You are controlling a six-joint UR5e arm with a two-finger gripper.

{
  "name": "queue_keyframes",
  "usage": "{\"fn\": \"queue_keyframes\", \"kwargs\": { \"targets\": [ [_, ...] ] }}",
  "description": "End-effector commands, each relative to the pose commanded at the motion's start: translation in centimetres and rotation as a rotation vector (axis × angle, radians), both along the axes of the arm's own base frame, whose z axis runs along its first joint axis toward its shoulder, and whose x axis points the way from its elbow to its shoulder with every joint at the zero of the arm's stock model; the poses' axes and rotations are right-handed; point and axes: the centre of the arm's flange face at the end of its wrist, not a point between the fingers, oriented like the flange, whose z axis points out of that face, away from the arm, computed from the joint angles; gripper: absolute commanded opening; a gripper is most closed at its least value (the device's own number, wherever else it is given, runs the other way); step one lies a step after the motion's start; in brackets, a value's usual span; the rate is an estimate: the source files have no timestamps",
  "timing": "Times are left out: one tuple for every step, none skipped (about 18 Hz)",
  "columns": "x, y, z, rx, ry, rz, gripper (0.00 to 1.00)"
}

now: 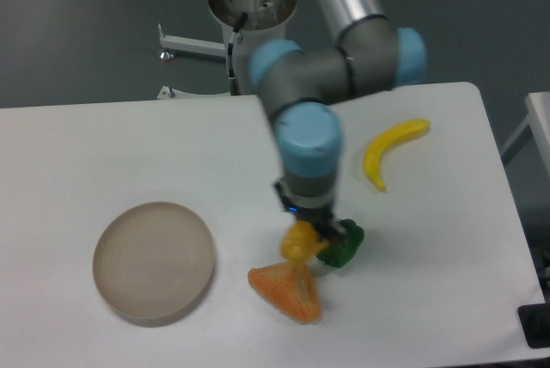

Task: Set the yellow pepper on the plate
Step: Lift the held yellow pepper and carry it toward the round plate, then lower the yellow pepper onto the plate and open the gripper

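The yellow pepper (pixel 300 242) is a small yellow-orange lump right under my gripper (pixel 311 232), at the table's centre-right. The fingers come straight down onto it and appear closed around it, though the wrist hides the fingertips. It sits just above the orange wedge. The plate (pixel 154 262) is a round beige disc lying flat at the front left, well apart from the gripper, with nothing on it.
An orange triangular wedge (pixel 288 289) lies just below the gripper. A green pepper (pixel 342 246) touches the gripper's right side. A yellow banana (pixel 391 151) lies at the back right. The arm's base stands behind the table's far edge.
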Motion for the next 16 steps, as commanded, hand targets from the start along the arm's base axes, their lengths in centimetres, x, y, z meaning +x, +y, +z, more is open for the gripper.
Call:
{"fn": "queue_keyframes", "kwargs": {
  "targets": [
    [1.9, 0.6, -0.2, 0.003, 0.004, 0.015, 0.4],
    [3.4, 1.0, -0.4, 0.006, 0.005, 0.035, 0.4],
    [5.0, 1.4, -0.6, 0.006, 0.006, 0.041, 0.4],
    [6.7, 1.8, -1.0, 0.003, 0.002, 0.042, 0.4],
    [7.9, 2.2, -1.6, 0.003, -0.005, 0.058, 0.4],
    [8.8, 2.4, -1.8, 0.005, -0.007, 0.081, 0.4],
    [10.0, 2.7, -2.4, -0.001, -0.009, 0.094, 0.4],
    [11.6, 3.0, -3.1, -0.008, -0.008, 0.097, 0.4],
    [12.7, 3.4, -3.9, -0.016, -0.009, 0.105, 0.4],
    [13.1, 3.7, -4.7, -0.023, -0.011, 0.125, 0.4],
    [13.1, 3.9, -5.6, -0.033, -0.011, 0.148, 0.4],
    [13.8, 4.1, -6.5, -0.045, -0.012, 0.146, 0.4],
    [14.9, 4.4, -7.5, -0.057, -0.013, 0.131, 0.4],
    [15.5, 4.6, -8.3, -0.068, -0.013, 0.122, 0.4],
    [15.7, 4.7, -9.1, -0.078, -0.013, 0.12, 0.4],
    [16.0, 4.8, -9.4, -0.082, -0.013, 0.115, 0.4]
  ]
}}
